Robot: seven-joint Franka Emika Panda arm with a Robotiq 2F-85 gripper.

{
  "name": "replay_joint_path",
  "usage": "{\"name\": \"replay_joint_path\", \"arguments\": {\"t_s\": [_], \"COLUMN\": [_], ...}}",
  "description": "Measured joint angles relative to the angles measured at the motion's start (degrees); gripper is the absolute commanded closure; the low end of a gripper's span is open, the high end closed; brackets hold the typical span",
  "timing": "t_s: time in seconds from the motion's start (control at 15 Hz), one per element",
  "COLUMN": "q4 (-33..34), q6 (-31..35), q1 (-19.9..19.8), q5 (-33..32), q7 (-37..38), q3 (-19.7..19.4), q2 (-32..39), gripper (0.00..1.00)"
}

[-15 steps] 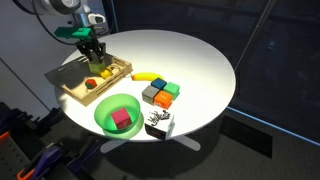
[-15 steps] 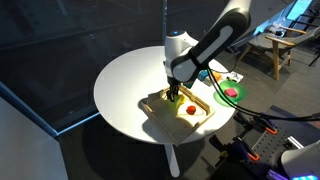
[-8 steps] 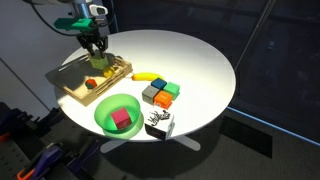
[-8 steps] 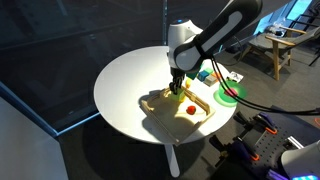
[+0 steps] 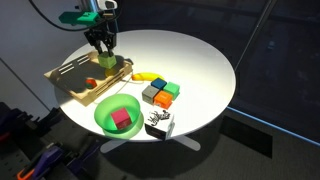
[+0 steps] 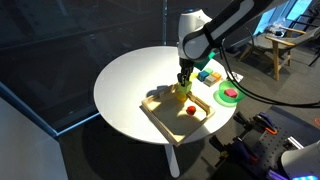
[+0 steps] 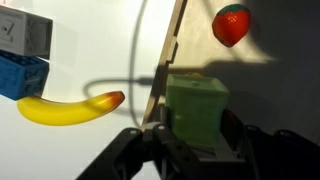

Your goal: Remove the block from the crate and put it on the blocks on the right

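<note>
A round white table [image 5: 195, 50] stands on a dark floor [image 5: 275, 150] in a dim room walled by dark glass. Its top is brightly lit and shows hard shadows. The Franka arm [image 6: 225, 22] reaches in over the tabletop from above. Below it lies the wooden crate [image 5: 62, 80], shallow and low-walled, near the table's rim. Beside it a round green bowl [image 5: 100, 115] holds a pink-magenta cube [image 5: 122, 120]. The cluster of blocks [image 5: 160, 93], orange, green and grey, sits tight together toward the table's middle, well apart from the crate. A banana [image 5: 150, 77] lies between the two, and a black-and-white patterned box [image 5: 160, 125] stands just beside the bowl. The gripper [image 7: 197, 135] has its jaws drawn narrow on the lime block [image 7: 195, 105], one finger on each side. It holds the block over the crate, just inside the wall nearest the banana, and the block's shadow falls on the wood behind it. A small red strawberry [image 7: 230, 25] lies on the crate floor nearby.
</note>
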Motion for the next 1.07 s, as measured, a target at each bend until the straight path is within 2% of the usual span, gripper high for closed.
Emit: {"name": "replay_joint_path", "arguments": {"t_s": [0.67,1.07], "q4": [-1.78,-3.28], "q6": [0.0,-0.03], "q1": [-4.91,-8.97], "q5": [0.33,3.11], "q7": [0.0,-0.11], "q3": [-2.48,-3.48], "q2": [-1.32,-4.96], "gripper": [0.73,0.73]}}
